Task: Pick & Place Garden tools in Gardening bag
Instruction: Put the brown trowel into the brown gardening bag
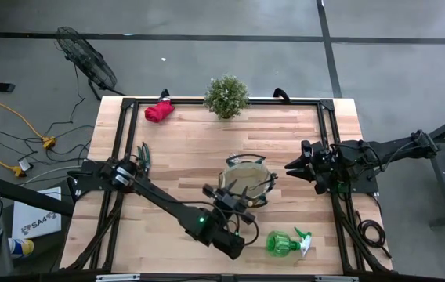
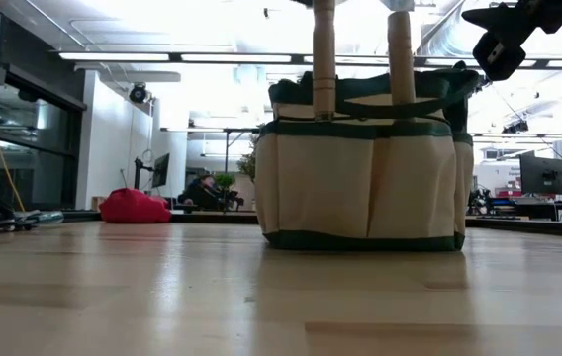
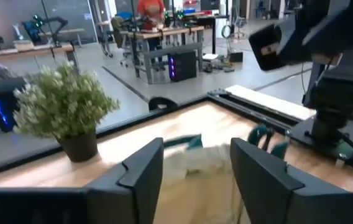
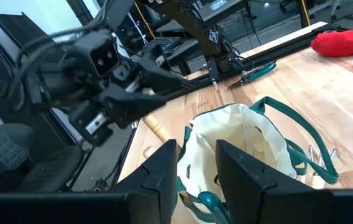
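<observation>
Left hand [image 1: 234,196] open and empty over the bag [image 1: 247,182] – at five o'clock, the spray bottle [image 1: 285,243] looks light and slick – grasp its neck.

Robotics lab or workshop: concrete floor [image 1: 207,19], ceiling strip lights [image 2: 123,57], workbenches [image 3: 164,34] with computers, monitors [image 2: 541,175], another robot arm [image 3: 46,25], floor fan [image 1: 85,56], people working behind.

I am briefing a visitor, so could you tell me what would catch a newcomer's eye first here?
The tan bag at mid-table, with two wooden handles sticking up from it, and the left gripper open just beside it. Next, the green spray bottle at the near edge and the red gloves by the plant at the far edge.
</observation>
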Robot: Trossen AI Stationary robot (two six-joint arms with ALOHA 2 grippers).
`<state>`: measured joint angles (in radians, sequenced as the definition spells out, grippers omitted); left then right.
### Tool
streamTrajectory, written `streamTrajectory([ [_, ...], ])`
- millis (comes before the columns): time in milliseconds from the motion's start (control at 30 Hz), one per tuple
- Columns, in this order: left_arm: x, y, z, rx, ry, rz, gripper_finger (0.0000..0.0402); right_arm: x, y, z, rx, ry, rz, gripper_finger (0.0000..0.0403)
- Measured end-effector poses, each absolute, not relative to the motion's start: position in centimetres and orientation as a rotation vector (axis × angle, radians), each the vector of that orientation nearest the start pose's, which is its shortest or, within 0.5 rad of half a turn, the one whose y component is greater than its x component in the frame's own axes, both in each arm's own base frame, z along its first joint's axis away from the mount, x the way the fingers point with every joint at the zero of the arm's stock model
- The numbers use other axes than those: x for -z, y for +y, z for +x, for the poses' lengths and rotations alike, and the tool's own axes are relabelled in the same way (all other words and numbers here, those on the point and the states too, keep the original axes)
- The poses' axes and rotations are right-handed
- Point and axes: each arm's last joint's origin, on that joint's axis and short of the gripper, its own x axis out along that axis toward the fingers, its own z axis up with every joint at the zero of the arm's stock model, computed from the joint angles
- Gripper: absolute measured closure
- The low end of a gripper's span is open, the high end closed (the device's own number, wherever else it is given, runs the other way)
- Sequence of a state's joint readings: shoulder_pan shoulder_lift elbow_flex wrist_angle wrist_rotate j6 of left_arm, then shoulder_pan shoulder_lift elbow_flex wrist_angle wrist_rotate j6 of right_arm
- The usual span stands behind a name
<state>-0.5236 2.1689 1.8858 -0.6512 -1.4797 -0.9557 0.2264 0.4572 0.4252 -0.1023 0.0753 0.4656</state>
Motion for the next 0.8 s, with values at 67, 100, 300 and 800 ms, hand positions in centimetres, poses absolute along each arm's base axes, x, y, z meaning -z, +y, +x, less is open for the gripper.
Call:
streamTrajectory([
  [67, -25.9, -20.5, 41.3, -0.993, 0.061, -0.044, 0.0212, -25.9, 2.6, 12.3, -0.117, 0.165, 0.444, 0.0300],
  [100, -26.2, -20.5, 41.3, -0.992, 0.066, -0.035, 0.0210, -25.9, 2.6, 12.3, -0.117, 0.165, 0.444, 0.0300],
  [300, -28.5, -20.0, 40.5, -0.986, 0.058, -0.049, 0.0208, -25.9, 2.6, 12.3, -0.117, 0.165, 0.444, 0.0300],
  [800, -32.8, -18.9, 38.3, -0.856, 0.157, -0.166, 0.0208, -25.9, 2.6, 12.3, -0.117, 0.165, 0.444, 0.0300],
])
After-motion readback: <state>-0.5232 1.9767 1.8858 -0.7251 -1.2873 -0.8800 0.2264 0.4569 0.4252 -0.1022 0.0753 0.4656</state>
